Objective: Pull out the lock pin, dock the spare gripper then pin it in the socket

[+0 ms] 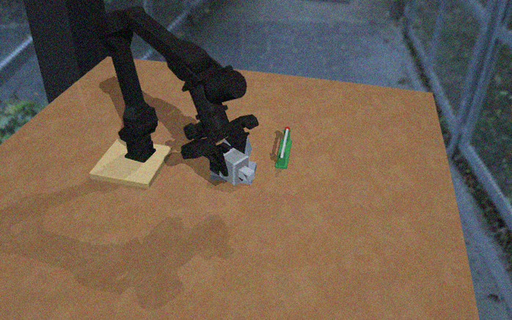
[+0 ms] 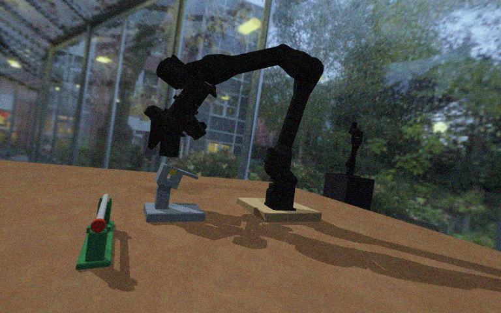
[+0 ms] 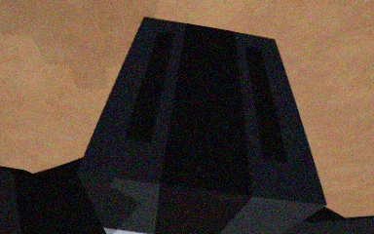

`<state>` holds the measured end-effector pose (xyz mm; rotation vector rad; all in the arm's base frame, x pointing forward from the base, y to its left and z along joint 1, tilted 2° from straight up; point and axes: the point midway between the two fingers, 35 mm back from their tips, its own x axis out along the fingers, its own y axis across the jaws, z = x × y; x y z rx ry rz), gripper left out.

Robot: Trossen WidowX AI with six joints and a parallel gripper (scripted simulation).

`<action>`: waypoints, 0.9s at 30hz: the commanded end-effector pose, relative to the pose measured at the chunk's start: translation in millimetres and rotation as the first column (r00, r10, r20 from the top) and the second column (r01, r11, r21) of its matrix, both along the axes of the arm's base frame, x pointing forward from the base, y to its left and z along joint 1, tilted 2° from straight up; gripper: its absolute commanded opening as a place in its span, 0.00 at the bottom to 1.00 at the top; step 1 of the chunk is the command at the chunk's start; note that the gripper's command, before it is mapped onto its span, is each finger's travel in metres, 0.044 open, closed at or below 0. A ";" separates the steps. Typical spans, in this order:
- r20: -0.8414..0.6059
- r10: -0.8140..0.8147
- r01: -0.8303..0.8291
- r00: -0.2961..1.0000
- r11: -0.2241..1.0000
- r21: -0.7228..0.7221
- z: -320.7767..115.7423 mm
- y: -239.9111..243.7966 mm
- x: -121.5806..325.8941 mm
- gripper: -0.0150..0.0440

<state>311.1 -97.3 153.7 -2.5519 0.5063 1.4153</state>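
Note:
My gripper (image 1: 232,161) (image 2: 169,154) is shut on the spare gripper (image 1: 235,161), a pale grey box whose short spigot points to the lower right in the top view. In the exterior view my fingers are just above the mount (image 2: 184,214) (image 1: 252,168); the spare gripper is mostly hidden there. The blue-grey mount has a tilted socket head (image 2: 162,176) on a post. The lock pin (image 1: 284,142) (image 2: 103,208), white with a red head, rests on the green rack (image 1: 282,164) (image 2: 96,244). A dark tapered body fills the wrist view's middle.
My arm's base stands on a pale wooden board (image 1: 112,169) (image 2: 308,215), beside the mount. A second dark arm (image 2: 354,147) stands on a black pedestal (image 2: 349,190) beyond the table (image 1: 343,238).

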 end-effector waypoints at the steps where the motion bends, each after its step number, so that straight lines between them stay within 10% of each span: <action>1: 0.000 0.000 0.000 1.000 1.000 0.000 -0.5 -0.1 0.2 0.25; 27: 0.165 -0.318 0.270 0.934 0.928 0.257 13.3 26.2 -9.5 0.25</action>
